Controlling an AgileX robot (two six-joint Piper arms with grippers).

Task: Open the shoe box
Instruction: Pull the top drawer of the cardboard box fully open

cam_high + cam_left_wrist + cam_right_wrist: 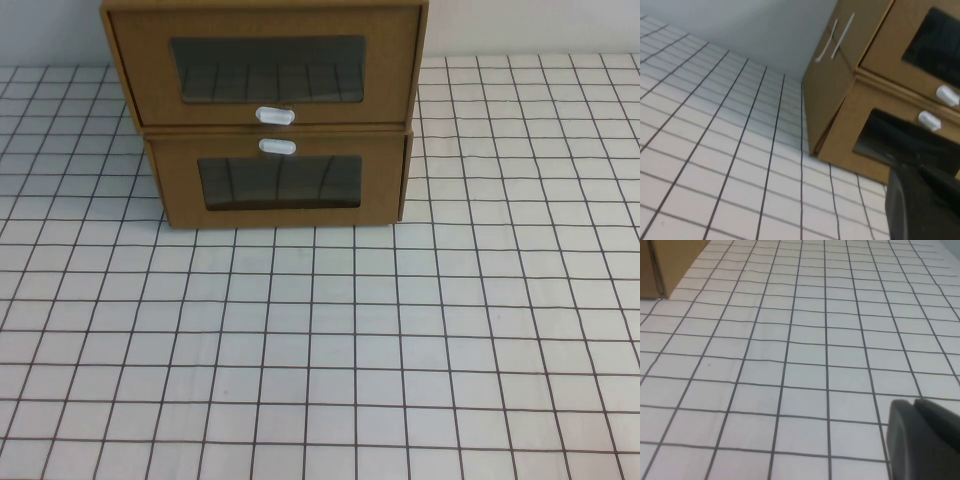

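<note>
Two brown cardboard shoe boxes stand stacked at the back of the table, the upper box [265,65] on the lower box [280,180]. Each has a dark window and a white handle, the upper handle [274,115] just above the lower handle [277,147]. Both fronts sit flush and closed. Neither gripper shows in the high view. In the left wrist view my left gripper [917,170] is shut and holds nothing, low and well away from the boxes' left front corner, below the lower handle [929,120]. My right gripper [915,402] is shut and holds nothing, over bare table well away from the boxes.
A white tablecloth [330,340] with a black grid covers the table. A pale wall [765,30] rises behind the boxes. A corner of the lower box [670,260] shows at the far edge of the right wrist view.
</note>
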